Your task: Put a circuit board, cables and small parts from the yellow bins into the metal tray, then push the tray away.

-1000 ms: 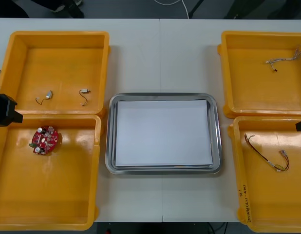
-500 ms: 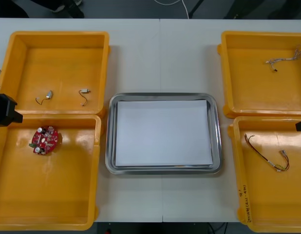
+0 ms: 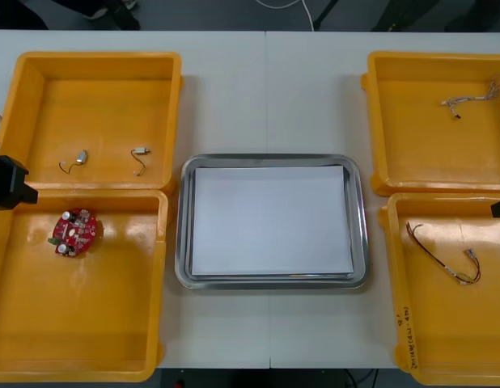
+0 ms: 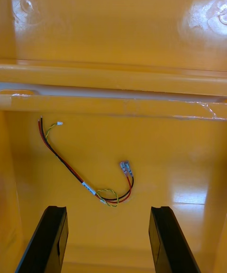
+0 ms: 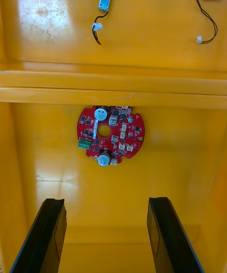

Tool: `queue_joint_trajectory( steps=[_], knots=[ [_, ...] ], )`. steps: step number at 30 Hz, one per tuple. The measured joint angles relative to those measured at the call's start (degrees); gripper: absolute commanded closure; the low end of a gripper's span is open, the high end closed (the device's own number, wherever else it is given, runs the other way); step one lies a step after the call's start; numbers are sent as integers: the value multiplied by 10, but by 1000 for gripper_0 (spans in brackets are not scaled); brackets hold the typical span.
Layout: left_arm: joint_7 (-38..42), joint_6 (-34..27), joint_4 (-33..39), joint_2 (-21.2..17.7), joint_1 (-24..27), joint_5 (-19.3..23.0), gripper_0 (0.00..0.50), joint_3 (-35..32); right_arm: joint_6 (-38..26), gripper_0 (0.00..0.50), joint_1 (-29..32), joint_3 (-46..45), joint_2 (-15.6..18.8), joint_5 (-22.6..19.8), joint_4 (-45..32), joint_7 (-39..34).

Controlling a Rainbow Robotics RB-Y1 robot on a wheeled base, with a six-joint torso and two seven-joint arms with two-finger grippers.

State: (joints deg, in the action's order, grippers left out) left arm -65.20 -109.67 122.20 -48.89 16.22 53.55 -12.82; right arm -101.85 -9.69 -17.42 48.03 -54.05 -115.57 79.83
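Left wrist view: left pincer (image 5: 108, 202) wide, short of circuit board (image 5: 111, 135); board in yellow bin (image 3: 163, 267), 9 o'clock of metal tray (image 3: 271, 280). Suggest: centre over board, descend, pinch edges. Right pincer (image 4: 106, 209) wide, idle at 3 o'clock.

Bright overhead light — glare patches on yellow bins (image 4: 203, 13).
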Motion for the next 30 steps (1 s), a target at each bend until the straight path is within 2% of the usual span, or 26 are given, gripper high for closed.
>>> queue_joint_trajectory(
  steps=[30],
  knots=[
    [0,0,0,0,0,0,0,0,0,0,0,0,0,0,0,0]
  ],
)
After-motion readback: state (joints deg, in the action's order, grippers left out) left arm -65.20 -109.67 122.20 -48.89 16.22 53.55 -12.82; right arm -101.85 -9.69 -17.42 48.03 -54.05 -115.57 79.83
